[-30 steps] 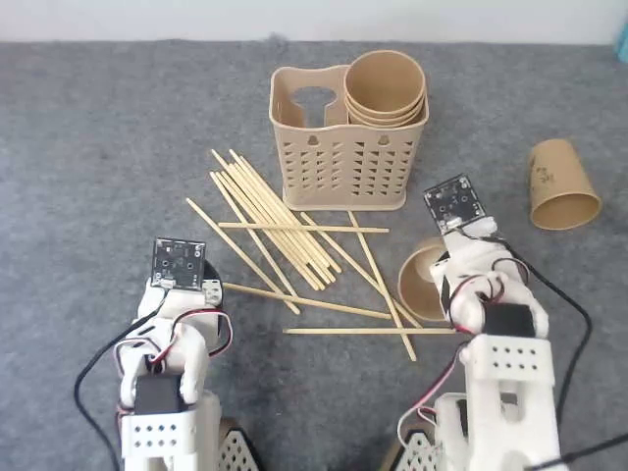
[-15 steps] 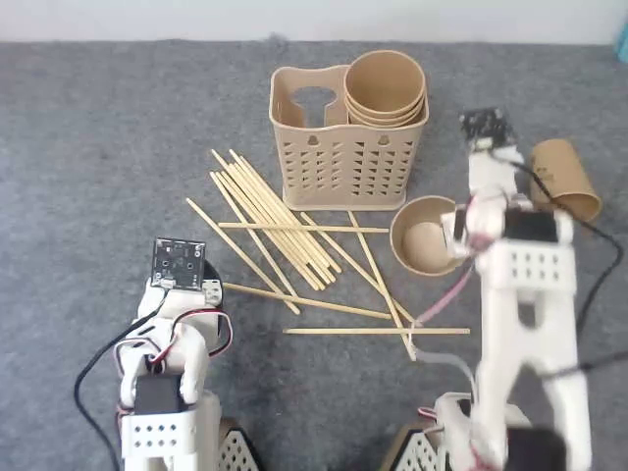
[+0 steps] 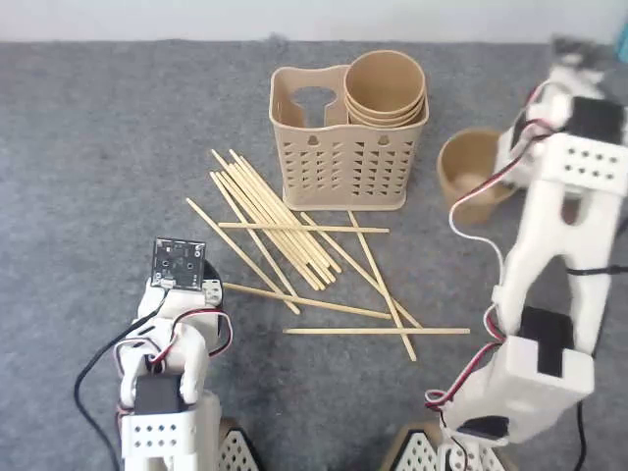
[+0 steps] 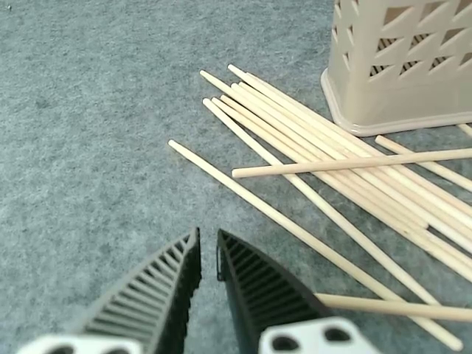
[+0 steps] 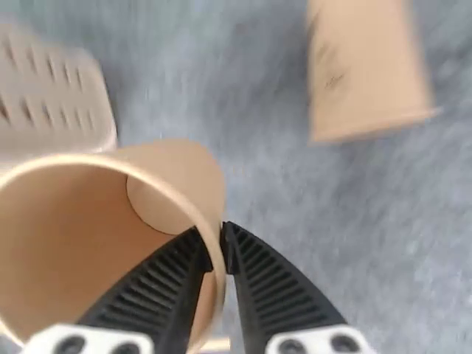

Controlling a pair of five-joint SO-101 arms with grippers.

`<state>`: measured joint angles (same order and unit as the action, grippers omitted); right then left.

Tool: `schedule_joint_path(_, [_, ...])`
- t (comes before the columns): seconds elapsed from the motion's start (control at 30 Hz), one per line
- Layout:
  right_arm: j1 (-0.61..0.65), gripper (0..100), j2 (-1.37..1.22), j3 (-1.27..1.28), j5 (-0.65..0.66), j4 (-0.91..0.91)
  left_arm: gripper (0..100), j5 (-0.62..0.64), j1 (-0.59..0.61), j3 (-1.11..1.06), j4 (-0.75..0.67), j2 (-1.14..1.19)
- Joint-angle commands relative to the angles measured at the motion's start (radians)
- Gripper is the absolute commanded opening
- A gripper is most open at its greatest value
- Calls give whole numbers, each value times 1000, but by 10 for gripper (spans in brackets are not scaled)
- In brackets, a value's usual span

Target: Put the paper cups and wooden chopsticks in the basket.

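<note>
Right gripper (image 5: 215, 234): clamped on the wall of a cup (image 5: 88, 221), one finger inside the rim and one outside. The cup is held just beside the basket (image 3: 339, 147).
Second cup (image 5: 365, 70): laid on its side on the surface (image 3: 98, 118), beyond the right gripper's tips, apart from them.
Stacked cups (image 3: 385, 86): seated in one basket compartment.
Left gripper (image 4: 206, 251): nearly closed with a thin gap left, nothing held.
Chopsticks (image 4: 332, 169): scattered ahead of the left gripper, between it and the basket.
</note>
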<state>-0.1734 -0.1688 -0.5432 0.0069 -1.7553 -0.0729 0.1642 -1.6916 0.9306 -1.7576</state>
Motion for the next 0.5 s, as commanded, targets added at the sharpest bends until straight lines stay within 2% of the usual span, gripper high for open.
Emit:
schedule_joint_path(0.0, [-16, 9, 7, -239, -37, -35, 36, -8, 6, 4, -21, -15])
schedule_joint_path(0.3, [76, 9, 10, -572, -29, -2, 36, -8, 6, 4, -21, -15])
schedule_joint_path(0.47, [170, 9, 10, -730, -29, -4, 36, -8, 6, 4, -21, -15])
